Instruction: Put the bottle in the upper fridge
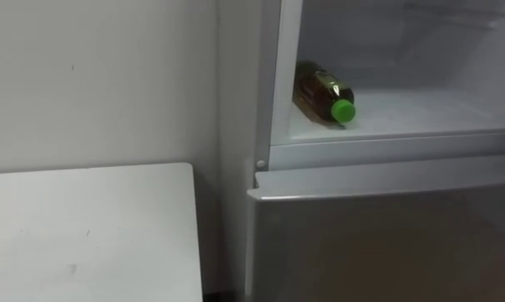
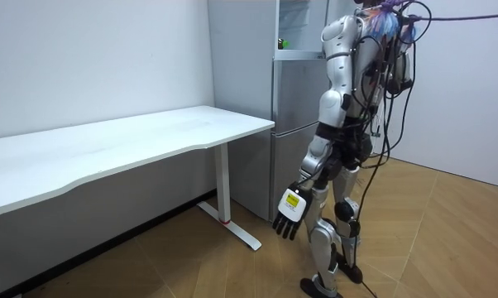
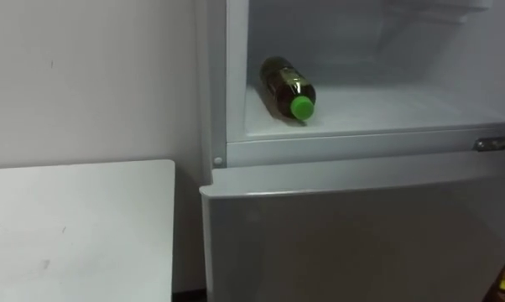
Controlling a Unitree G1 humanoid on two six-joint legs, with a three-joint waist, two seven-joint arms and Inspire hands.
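So, the eye views give us a close look into the upper fridge compartment (image 1: 420, 117), which stands open. The bottle (image 1: 322, 92) lies on its side on the compartment floor, tucked against the left wall near the front edge, with its green cap (image 1: 343, 110) pointing out toward us. The liquid looks dark brown, and there's a label wrapped around the body, but we can't make out any writing on it. Below the compartment, the lower fridge door (image 1: 387, 243) is closed, and a white table (image 1: 85, 226) sits just left of the fridge, against the wall.

From the room view we get the robot itself. It stands upright on the wooden floor, right in front of the fridge, facing it, with the table on its left side. Its left hand (image 2: 289, 217) hangs straight down beside its thigh, with the fingers loosely spread and nothing in them.

The bottle is up on the compartment floor at about chest height, and the left hand is well below it and well apart from it.
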